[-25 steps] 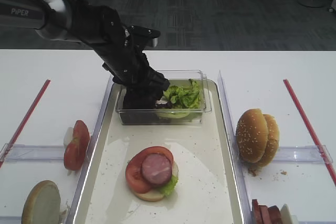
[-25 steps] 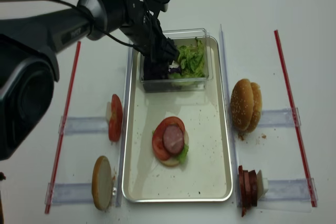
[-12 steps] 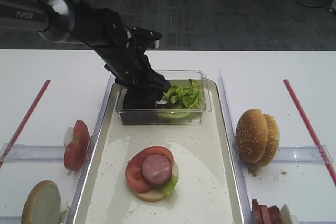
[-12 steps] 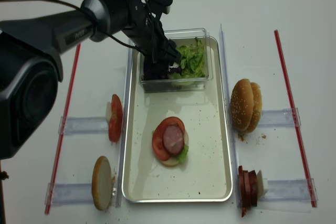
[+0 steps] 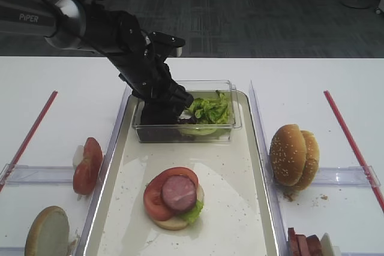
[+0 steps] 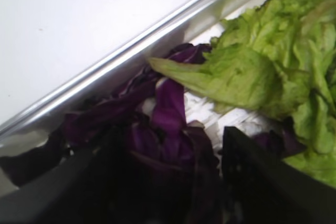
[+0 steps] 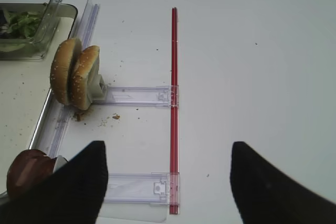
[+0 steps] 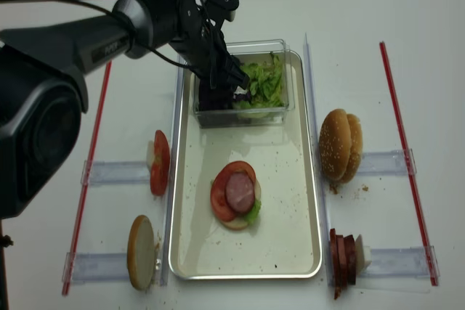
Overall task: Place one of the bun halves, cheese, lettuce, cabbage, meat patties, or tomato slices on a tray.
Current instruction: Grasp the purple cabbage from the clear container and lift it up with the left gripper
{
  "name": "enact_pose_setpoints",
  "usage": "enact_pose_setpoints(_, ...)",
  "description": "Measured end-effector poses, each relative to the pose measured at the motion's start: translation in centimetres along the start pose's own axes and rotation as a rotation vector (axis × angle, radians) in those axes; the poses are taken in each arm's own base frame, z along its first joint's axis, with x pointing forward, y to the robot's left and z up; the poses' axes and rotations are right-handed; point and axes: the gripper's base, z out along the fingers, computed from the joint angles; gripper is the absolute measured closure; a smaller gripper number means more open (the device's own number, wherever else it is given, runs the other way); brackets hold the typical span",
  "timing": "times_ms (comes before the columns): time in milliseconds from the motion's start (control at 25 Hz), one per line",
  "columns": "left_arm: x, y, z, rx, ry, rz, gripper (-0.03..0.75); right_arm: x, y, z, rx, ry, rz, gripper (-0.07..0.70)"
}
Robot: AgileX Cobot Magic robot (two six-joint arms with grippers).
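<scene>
My left gripper (image 5: 165, 112) (image 6: 170, 132) reaches down into the left end of a clear plastic box (image 5: 186, 133) that stands at the far end of the tray (image 5: 264, 172). Its jaws stand apart with purple cabbage (image 6: 168, 108) between them. Green lettuce (image 6: 247, 72) (image 5: 210, 109) fills the box's right end. Mid-tray lies a bun half topped with lettuce, tomato and a meat patty (image 5: 178, 193). My right gripper (image 7: 168, 148) hangs open over bare table. No cheese is in view.
Two bun halves (image 5: 293, 155) stand on edge in a holder right of the tray, with meat patties (image 5: 303, 244) nearer. Tomato slices (image 5: 88, 165) and another bun half (image 5: 47, 232) stand on the left. Red strips (image 5: 351, 142) lie on both outer sides.
The left jaws have narrowed a little around the cabbage. The left arm has barely shifted inside the box.
</scene>
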Motion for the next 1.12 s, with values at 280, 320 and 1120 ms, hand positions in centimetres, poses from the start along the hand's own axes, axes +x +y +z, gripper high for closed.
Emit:
enact_pose_setpoints(280, 0.05, -0.02, 0.31, -0.001, 0.002, 0.004, 0.321, 0.0, 0.0, 0.0, 0.0, 0.0, 0.0, 0.12)
enact_pose_setpoints(320, 0.05, -0.01, 0.31, -0.002, 0.002, 0.006, 0.322, 0.0, 0.0, 0.0, 0.0, 0.0, 0.0, 0.127)
enact_pose_setpoints(1120, 0.16, 0.19, 0.64, -0.022, 0.005, 0.033, 0.463, 0.0, 0.0, 0.0, 0.0, 0.0, -0.005, 0.244)
